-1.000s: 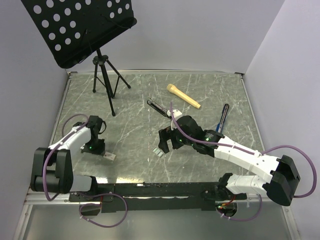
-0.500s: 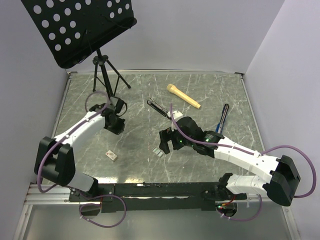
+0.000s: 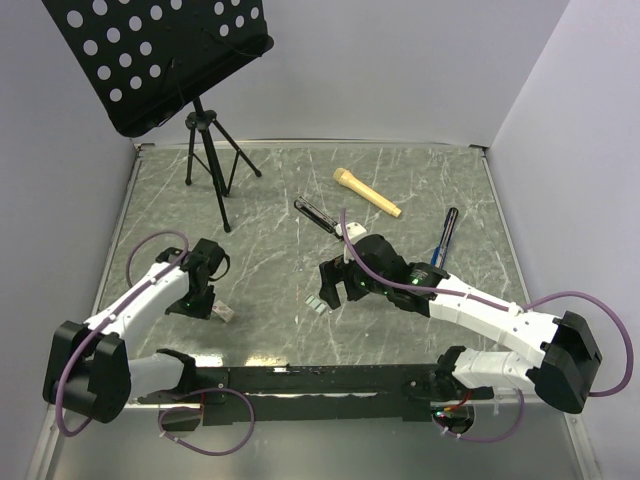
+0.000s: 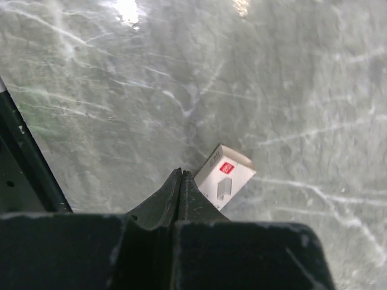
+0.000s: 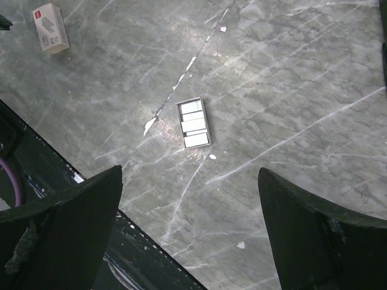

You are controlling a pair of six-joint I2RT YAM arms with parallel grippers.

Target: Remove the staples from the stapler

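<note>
On the far middle of the table [image 3: 280, 265], the stapler [image 3: 318, 213] lies flat, well apart from the left arm but with its near end right beside the right one, and neither arm has hold of it. Whether its magazine is emptied is too small to tell. The right gripper [image 5: 190, 175] hovers near the middle of the table with its fingers spread as wide as they go, holding nothing. Directly under it sits a small open tray [image 5: 181, 127] filled with pale strips, apparently the staples [image 5: 195, 125]. Judging from this, staples are out on the table, but the stapler itself may want checking.

At the far left stands a music stand [image 3: 160, 60], clear of the work. A tan handle [image 3: 367, 192] lies just right of the stapler and a pen [image 3: 446, 232] farther right; neither blocks a reach. At the near left, the left gripper [image 4: 180, 180] is pressed fully closed on nothing, its tip just beside a small white box [image 4: 224, 176].
</note>
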